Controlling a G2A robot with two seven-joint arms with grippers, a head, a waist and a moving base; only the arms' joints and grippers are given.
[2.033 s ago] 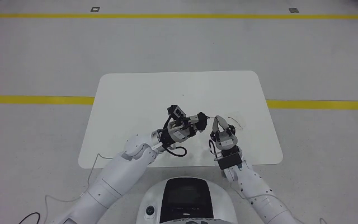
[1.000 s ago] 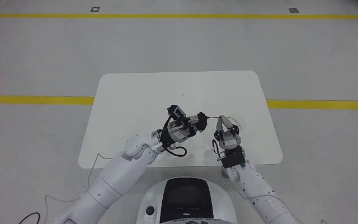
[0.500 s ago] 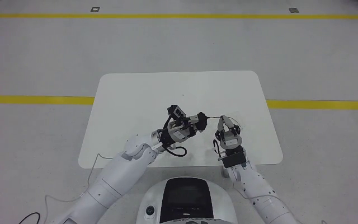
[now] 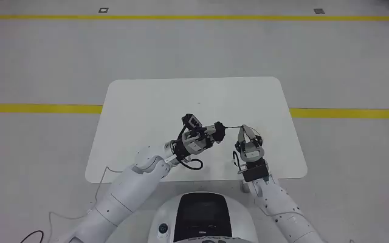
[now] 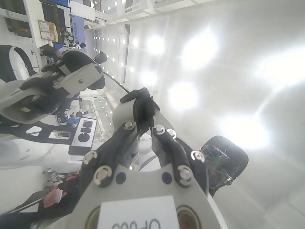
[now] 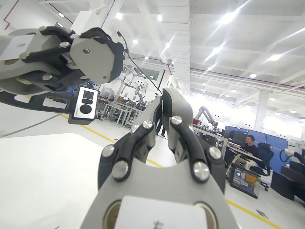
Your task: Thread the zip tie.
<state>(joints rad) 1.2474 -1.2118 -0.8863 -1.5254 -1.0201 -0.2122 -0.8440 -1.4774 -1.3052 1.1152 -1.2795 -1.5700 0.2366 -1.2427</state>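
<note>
At frame centre the right tool (image 4: 245, 129), spread earlier, now pinches the zip tie (image 4: 232, 127); the left tool (image 4: 219, 128) stays clamped on it.

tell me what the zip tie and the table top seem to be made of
zip tie: probably flexible black plastic, likely nylon; it is a thin dark strand bending in a smooth curve.
table: smooth matte white top, maybe laminate or painted board; no grain or glare shows which.

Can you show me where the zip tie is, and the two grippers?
zip tie (image 4: 232, 127), top view, on the thin black strand between both grippers.
left gripper (image 5: 143, 98), left wrist view, between its closed fingertips.
right gripper (image 6: 162, 96), right wrist view, between its closed fingertips.
</note>
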